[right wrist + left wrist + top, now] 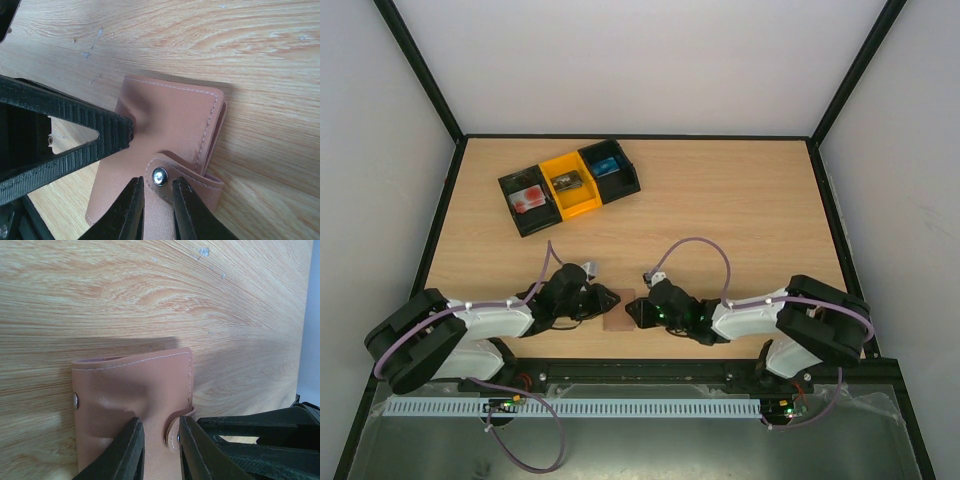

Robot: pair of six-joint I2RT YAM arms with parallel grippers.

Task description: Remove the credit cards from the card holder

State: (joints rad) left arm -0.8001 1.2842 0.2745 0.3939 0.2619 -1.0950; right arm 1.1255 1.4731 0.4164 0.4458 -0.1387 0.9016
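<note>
Flat and snapped shut on the table (pixel 740 200), that card holder (pixel 621 314), right between left gripper (pixel 159 421) and right gripper (pixel 158 182); each narrowed to a slit over it, grip on leather impossible to tell; pin it down, peel the snap strap (pixel 186 178) up gently, no dragging.

Near centre is tight. left gripper (pixel 605 300) and right gripper (pixel 634 310) come in from opposite sides onto the small flat brown leather-like card holder (pixel 618 320), and there is no lane between their tips. From the right wrist, the left gripper's ribbed black finger (pixel 100 135) lies on the holder's left part. Only the middle and the far and near edges are uncovered. Both arms block the left and right sides. Back-left, a slanted row of three plastic bins (pixel 570 185) (black, yellow, black) stands out of the way. The light wood-grain tabletop (pixel 750 200) is open across the middle and right, up to the white walls (pixel 650 60).
</note>
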